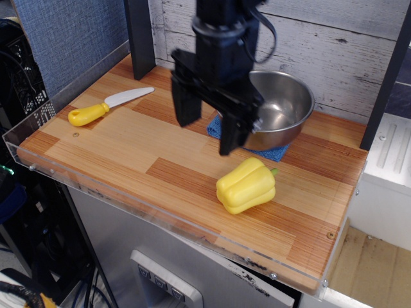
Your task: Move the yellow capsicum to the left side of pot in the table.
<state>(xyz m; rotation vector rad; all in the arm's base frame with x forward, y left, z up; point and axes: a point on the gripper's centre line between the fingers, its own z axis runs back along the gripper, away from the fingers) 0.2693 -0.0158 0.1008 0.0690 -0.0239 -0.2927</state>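
The yellow capsicum (246, 186) lies on its side on the wooden table (128, 154), near the front right, its green stem pointing right. The pot (282, 106), a shiny steel bowl, sits behind it on a blue cloth (273, 153). My black gripper (207, 131) hangs open above the table, in front of the pot's left part and up-left of the capsicum. Its two fingers point down and are spread wide, with nothing between them. It hides the pot's left rim.
A toy knife (106, 106) with a yellow handle lies at the table's back left. A dark post (139, 38) stands at the back left and another at the right edge (384, 83). A clear acrylic edge (160, 221) runs along the front.
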